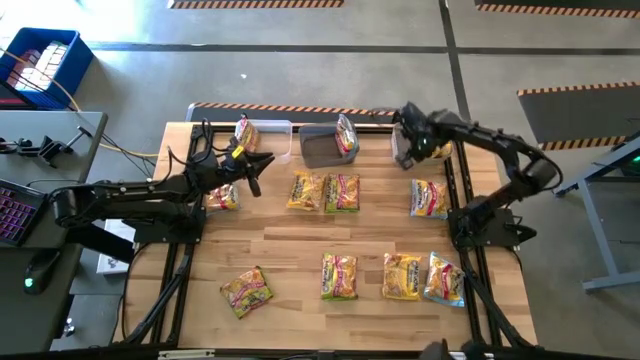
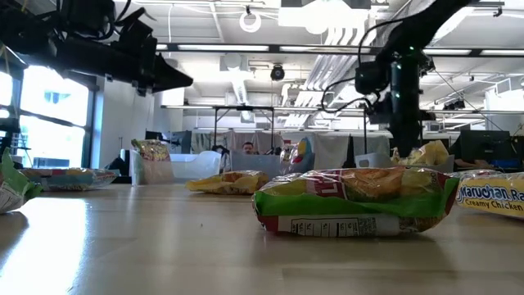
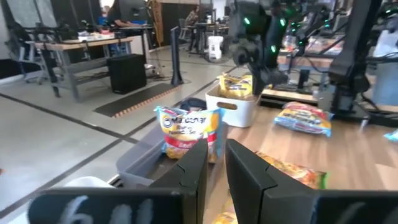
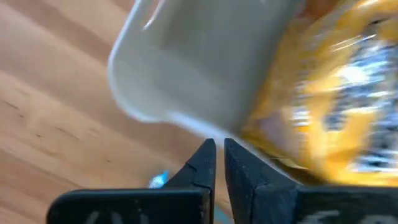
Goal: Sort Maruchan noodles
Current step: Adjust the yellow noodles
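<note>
Packets [image 1: 340,192] lie scattered flat over the table [image 1: 290,255], with one standing in each of two bins at the far edge: the clear bin [image 1: 272,137] and the grey bin [image 1: 322,146]; left gripper [image 1: 258,165] hangs near the clear bin, fingers nearly together, empty; right gripper [image 4: 219,155] hangs clenched at a white bin [image 4: 199,62] holding a yellow packet [image 4: 336,93].

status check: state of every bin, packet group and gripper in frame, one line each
Clear rectangular plastic bin: upright, one yellow packet standing inside.
Grey rectangular plastic bin: upright, one packet leaning inside.
White rectangular plastic bin: upright, yellow packet inside.
Loose yellow ramen packets: lying flat on the wooden table, unsorted.
Left gripper: nearly shut, empty, beside the clear bin.
Right gripper: nearly shut, holding the white bin by its rim.
</note>
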Controlling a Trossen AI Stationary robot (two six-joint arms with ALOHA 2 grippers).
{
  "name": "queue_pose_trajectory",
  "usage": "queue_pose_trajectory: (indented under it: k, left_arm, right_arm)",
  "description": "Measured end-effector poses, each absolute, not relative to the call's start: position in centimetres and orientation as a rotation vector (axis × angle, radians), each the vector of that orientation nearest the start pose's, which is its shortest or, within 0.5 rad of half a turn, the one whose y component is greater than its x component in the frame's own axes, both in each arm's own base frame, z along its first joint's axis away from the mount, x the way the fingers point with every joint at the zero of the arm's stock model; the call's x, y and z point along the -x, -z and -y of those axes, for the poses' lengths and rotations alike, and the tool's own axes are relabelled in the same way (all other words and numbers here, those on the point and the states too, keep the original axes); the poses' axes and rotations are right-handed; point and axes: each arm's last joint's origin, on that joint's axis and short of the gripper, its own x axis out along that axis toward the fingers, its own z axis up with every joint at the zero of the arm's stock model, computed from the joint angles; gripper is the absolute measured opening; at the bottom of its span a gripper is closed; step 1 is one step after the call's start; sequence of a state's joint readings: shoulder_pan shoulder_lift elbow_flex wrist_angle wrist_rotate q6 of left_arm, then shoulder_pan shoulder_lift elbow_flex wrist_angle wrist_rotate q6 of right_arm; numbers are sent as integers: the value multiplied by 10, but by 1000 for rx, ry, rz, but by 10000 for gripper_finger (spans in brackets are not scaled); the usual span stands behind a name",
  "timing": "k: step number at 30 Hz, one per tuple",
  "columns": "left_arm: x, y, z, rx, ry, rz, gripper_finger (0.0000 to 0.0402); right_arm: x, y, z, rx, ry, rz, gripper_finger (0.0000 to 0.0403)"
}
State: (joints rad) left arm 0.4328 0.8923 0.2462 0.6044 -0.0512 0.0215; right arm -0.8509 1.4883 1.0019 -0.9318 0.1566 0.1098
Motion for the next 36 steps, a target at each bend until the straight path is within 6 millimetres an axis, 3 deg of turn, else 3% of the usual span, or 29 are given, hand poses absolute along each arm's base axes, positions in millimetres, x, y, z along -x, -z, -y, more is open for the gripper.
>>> queue_pose_trajectory:
  k: [3,7,12,18,22,28,32,36]
  left_arm:
    - [-166,-206,-78,-4,-466,-32,46]
    - [-168,-206,-79,-1,-466,-17,46]
    - [-171,-207,-80,-1,-463,-20,46]
    - [-173,-207,-80,2,-460,-34,46]
    - [-173,-207,-80,3,-460,-35,46]
    - [-173,-206,-80,-2,-460,-42,46]
    - [-173,-206,-80,-3,-460,-43,46]
    - [-173,-206,-80,-3,-461,-43,46]
  right_arm:
    - [-168,-191,187,-554,923,-1260,3]
    - [-176,-188,191,-540,934,-1122,4]
    - [-183,-206,210,-467,1009,-960,0]
    - [-184,-216,220,-449,1020,-909,0]
    - [-184,-221,219,-454,1013,-932,0]
    - [-188,-246,208,-458,1048,-958,2]
    - [-198,-251,201,-486,1004,-956,30]
    - [-203,-247,195,-561,1017,-930,91]
